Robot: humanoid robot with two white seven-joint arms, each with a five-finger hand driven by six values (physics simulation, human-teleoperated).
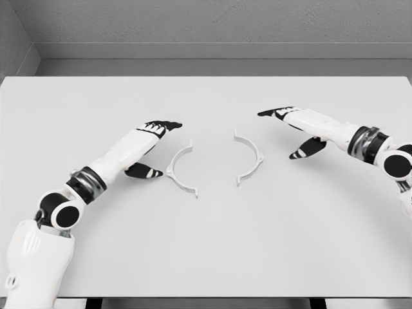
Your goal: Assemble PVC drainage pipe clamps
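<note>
Two clamp halves: I see left clamp half [181, 169] and right clamp half [249, 158] apart, mid-table [206, 257]
Left hand [153, 138]: fingers extended, empty, beside left clamp half
Right hand [293, 122]: fingers extended, empty, right of right clamp half

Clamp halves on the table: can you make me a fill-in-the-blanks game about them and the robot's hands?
1. The number of white clamp halves lying on the table is ____.
2. The left clamp half and the right clamp half lie ____ each other, not joined.
3. The left hand is beside the left clamp half and holds ____.
4. The fingers of the right hand are ____, not curled.

Missing words: two; apart from; nothing; open
</note>
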